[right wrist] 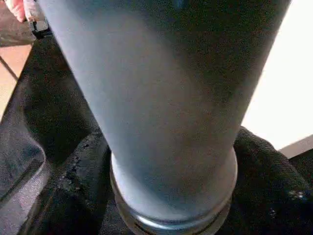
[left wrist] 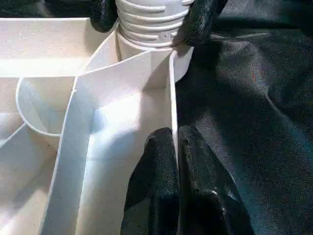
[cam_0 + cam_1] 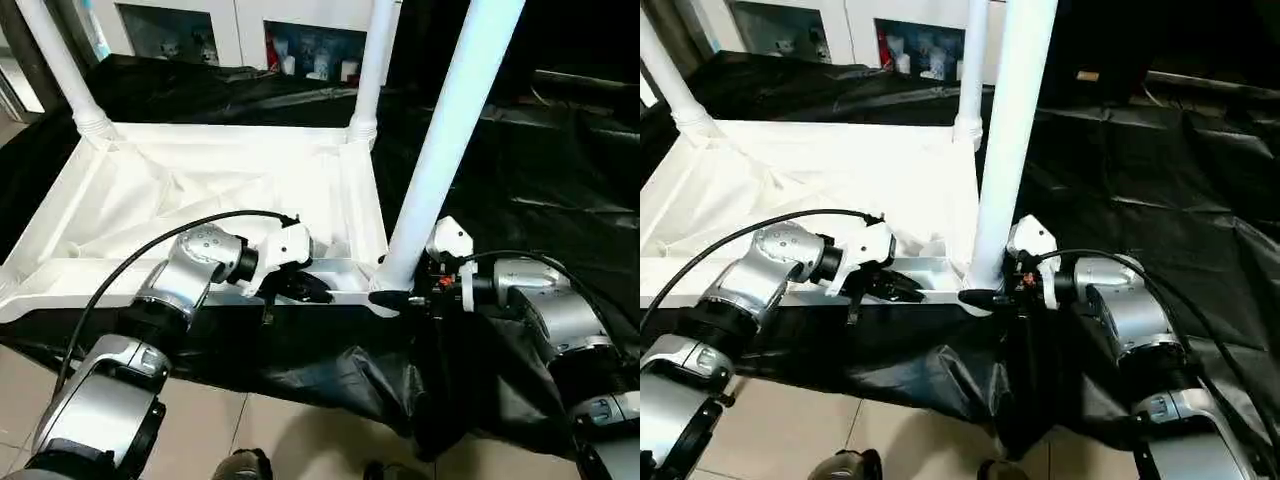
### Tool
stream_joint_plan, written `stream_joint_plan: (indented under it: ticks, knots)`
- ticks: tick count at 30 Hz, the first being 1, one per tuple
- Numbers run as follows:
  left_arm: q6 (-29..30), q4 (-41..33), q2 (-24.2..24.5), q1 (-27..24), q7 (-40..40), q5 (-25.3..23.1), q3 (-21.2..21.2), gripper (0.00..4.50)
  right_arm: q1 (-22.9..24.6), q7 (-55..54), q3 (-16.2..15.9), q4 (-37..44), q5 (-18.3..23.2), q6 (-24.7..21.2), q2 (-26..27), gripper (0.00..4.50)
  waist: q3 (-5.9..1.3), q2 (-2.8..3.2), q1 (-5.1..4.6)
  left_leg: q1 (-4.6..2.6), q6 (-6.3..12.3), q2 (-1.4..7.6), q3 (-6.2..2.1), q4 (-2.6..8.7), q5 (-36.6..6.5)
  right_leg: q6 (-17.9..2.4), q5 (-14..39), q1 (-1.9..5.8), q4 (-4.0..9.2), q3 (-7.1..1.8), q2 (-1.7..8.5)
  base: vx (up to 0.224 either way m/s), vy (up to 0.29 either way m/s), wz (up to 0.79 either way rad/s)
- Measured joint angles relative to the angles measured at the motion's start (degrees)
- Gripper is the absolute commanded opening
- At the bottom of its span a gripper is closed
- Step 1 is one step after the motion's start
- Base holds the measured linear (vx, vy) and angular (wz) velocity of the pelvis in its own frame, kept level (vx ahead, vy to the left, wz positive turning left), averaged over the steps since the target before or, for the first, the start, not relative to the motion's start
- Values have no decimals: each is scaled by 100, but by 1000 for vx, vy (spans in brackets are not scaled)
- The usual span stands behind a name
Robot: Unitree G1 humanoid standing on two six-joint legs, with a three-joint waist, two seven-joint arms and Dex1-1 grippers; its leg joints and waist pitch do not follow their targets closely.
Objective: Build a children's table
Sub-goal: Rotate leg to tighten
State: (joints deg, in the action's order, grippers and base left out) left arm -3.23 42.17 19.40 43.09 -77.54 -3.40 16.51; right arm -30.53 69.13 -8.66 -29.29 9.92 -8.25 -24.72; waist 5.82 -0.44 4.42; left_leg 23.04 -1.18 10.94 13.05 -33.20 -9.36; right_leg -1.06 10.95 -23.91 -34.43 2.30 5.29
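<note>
1. Left gripper (image 2: 175, 171): fingers pressed together, pinching the thin near side wall of the upturned table top (image 3: 200, 190), just short of the near right corner socket.
2. Right gripper (image 3: 400, 297): fingers spread around the base of the near right leg (image 3: 440, 140), one fingertip on each side of its ribbed collar at the socket; the left wrist view shows both black tips against the ribs.
3. Near right leg: stands almost upright in its corner socket, tilting slightly to the right towards its top.
4. Table top: lies underside up on a black sheet (image 3: 560, 170), ribbed bracing visible inside the rim.
5. Two more legs, far left leg (image 3: 60, 70) and far right leg (image 3: 370, 70), stand seated in the far corner sockets.
6. Near edge of the table top sits at the sheet's front edge, above a tiled floor (image 3: 300, 430).
</note>
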Motion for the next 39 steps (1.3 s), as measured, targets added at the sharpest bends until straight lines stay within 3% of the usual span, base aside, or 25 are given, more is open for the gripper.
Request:
stream_joint_plan:
  ticks: [5, 9, 15, 18, 19, 24, 28, 35, 39]
  knots:
    - [-10, 128, -71, 45, 582, -122, -49, 0, 94, -1148, 268, -125, -91, 137, 472, 286, -1, -7, -99, -7, -21, 1, 0, -12, -12, 0, -1, 2, -11, -5, -1, 0, 0, 0]
    - [334, 512, -481, 320, 1478, -307, -125, 0, -51, -2695, 716, -533, -134, 83, 1083, 280, -5, -14, -156, -23, -24, -4, -4, -22, -13, -14, -14, 20, -8, -8, 4, 0, 0, 0]
    - [903, 1116, -1321, 728, 2918, -484, -193, 0, -419, -4678, 1222, -1154, -270, 164, 1702, 279, -8, -7, -163, -70, -24, -25, -4, 8, -14, -20, -19, 80, 46, -16, 10, 0, 0, 0]
    - [979, 1195, -1490, 771, 3178, -522, -209, 0, -520, -5058, 1261, -1320, -394, 248, 1788, 279, -8, -7, -162, -93, -24, -45, -7, 26, -14, -12, -14, 102, 58, -22, 20, 0, 0, 0]
    - [978, 1213, -1491, 779, 3179, -522, -212, 0, -520, -5083, 1261, -1345, -409, 292, 1803, 314, -8, -7, -161, -97, -24, -47, -9, 29, -14, 1, -6, 107, 59, -21, 20, 0, 0, 0]
    - [919, 1273, -1477, 815, 3164, -522, -213, 0, -516, -4954, 1261, -1409, -406, 456, 1800, 368, -7, -6, -161, -96, -24, -48, -15, 36, -14, 3, -5, 106, 59, -19, 20, 0, 0, 0]
    - [771, 1224, -1285, 774, 2868, -477, -214, 0, -400, -4124, 1210, -1240, -328, 434, 1569, 368, -5, -9, -174, -87, -24, -48, -17, 54, -13, -4, -20, 89, 59, -14, 19, 0, 0, 0]
    - [109, 805, -544, 430, 1553, -341, -152, 0, -35, -2037, 577, -548, -227, 357, 685, 368, -2, -5, -169, -82, -23, -10, -23, 77, -12, 55, -7, 67, 38, 13, -8, 0, 0, 0]
    - [3, 605, -245, 307, 815, -170, -127, 0, 57, -1096, 349, -216, -142, 305, 252, 368, 0, -7, -107, -66, 1, 4, -18, 76, 3, 60, 10, 52, 37, 17, -16, 0, 0, 0]
